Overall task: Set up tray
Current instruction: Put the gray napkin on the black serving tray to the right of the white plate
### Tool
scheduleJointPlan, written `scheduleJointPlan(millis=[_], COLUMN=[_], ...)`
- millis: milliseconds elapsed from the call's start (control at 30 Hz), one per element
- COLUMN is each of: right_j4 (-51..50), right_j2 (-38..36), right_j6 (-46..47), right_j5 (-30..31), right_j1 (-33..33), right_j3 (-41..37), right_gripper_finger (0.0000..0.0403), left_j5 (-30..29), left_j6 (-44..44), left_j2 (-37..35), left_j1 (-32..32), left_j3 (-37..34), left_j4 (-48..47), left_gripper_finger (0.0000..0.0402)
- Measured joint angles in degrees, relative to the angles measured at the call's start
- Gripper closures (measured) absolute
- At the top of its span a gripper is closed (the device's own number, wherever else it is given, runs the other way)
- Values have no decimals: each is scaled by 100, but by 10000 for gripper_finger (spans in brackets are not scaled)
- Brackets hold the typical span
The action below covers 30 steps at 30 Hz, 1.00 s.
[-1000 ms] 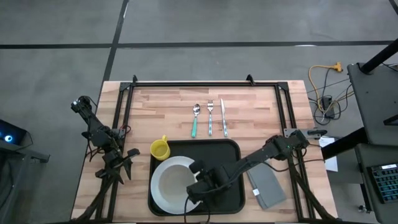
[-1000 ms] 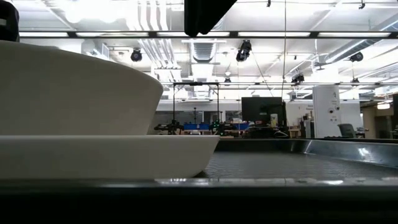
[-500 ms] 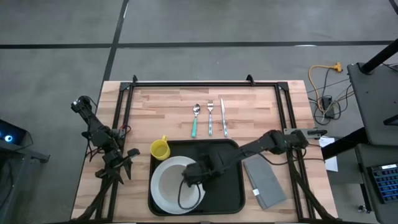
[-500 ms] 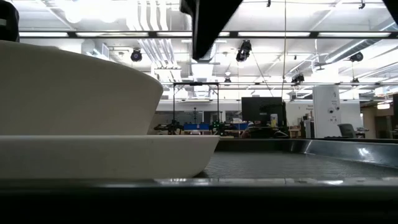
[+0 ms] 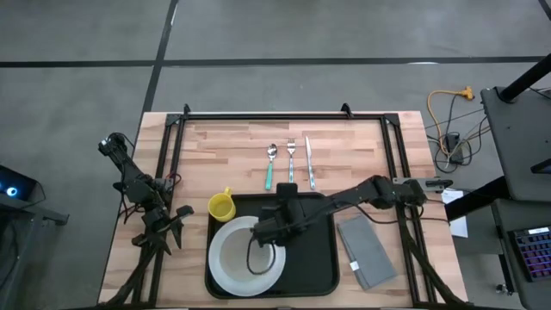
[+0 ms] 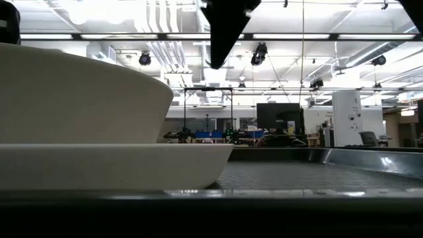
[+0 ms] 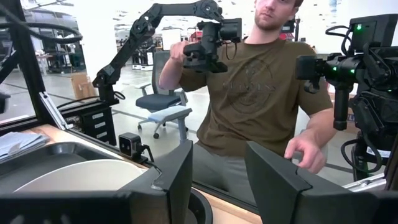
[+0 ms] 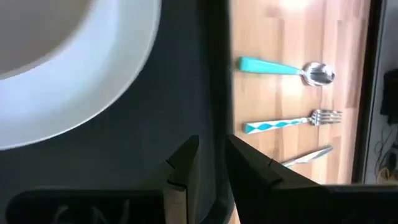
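Observation:
The black tray (image 5: 310,258) lies at the table's near middle. A white plate (image 5: 232,263) sits flat in its left half, and in the low view a white bowl (image 6: 79,99) stands on the plate. My right gripper (image 5: 265,234) hangs over the tray's far part, pointing steeply down. Its fingers (image 8: 186,168) stand a narrow gap apart with nothing between them. My left gripper (image 7: 217,168) waits open at the table's left edge (image 5: 159,220), pointing level. A spoon (image 5: 269,165), fork (image 5: 290,164) and knife (image 5: 309,162) lie side by side beyond the tray.
A yellow cup (image 5: 221,206) stands by the tray's far left corner. A grey folded napkin (image 5: 366,250) lies to the right of the tray. A person (image 7: 261,93) sits at the table's near side. Bare wood lies beyond the cutlery and on both sides.
My right gripper has gone from the plate's near right rim toward the table's far edge, staying above the tray, and its wrist has rolled as it went. Plate, tray and cutlery have stayed put.

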Motion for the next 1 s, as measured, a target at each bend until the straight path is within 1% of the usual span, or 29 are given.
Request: scheduleJointPlan(millis=[433, 800, 1000], right_j4=[157, 162, 171], right_j2=[0, 0, 0], right_j6=[516, 1207, 1682], right_j5=[8, -9, -12], right_j1=[-893, -1619, -1883], right_j3=[-2, -57, -220], right_gripper_finger=[318, 334, 330], left_j5=[1, 2, 2], left_j6=[-1, 0, 0], left_j2=[0, 0, 0], left_j1=[-2, -2, -2], left_j3=[-1, 0, 0], left_j4=[0, 1, 0], left_gripper_finger=[269, 269, 269])
